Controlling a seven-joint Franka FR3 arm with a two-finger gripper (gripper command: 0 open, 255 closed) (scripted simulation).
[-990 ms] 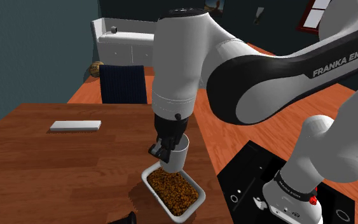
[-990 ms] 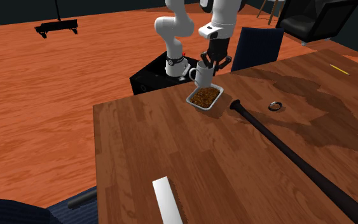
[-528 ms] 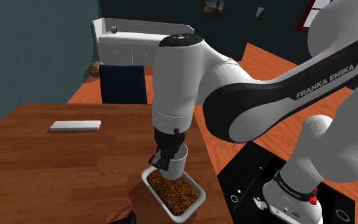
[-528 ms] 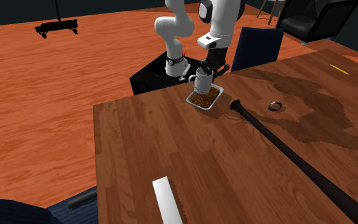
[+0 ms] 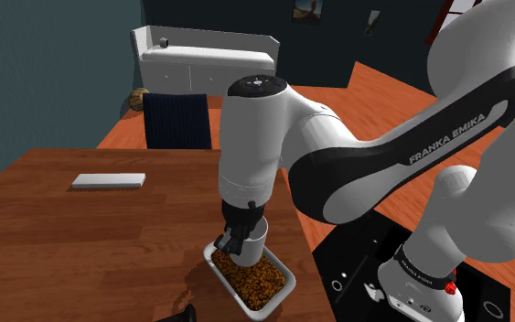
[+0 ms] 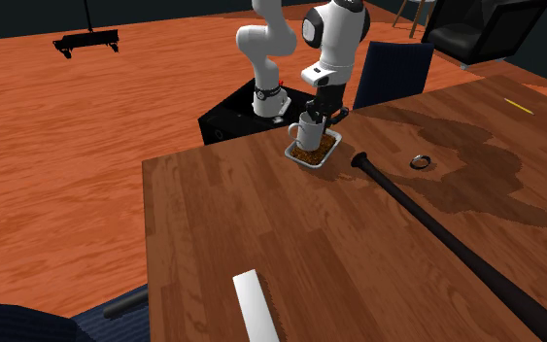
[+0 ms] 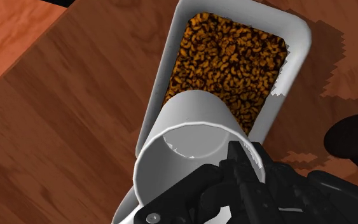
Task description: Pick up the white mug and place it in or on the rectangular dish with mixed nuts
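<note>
The white mug (image 5: 252,241) hangs upright in my gripper (image 5: 236,235), which is shut on its rim. Its base sits at the near end of the white rectangular dish (image 5: 283,267), on or just above the brown nuts; I cannot tell if it touches. From across the table, the mug (image 6: 308,132) with its handle to that view's left stands in the dish (image 6: 327,153) under the gripper (image 6: 321,116). In the wrist view the gripper (image 7: 246,164) clasps the mug (image 7: 190,130) wall, and the nut-filled dish (image 7: 165,70) stretches away beyond it.
The dish lies near the table edge closest to the black stand (image 5: 363,249). A long black bat (image 6: 436,229) runs across the table, its knob (image 7: 353,137) close to the dish. A small ring (image 6: 420,162), a flat white bar (image 5: 109,181) and a blue chair (image 5: 178,121) are farther off.
The gripper has come down with the mug, from a little above the dish to its nuts. The arm's wrist has dropped with it.
</note>
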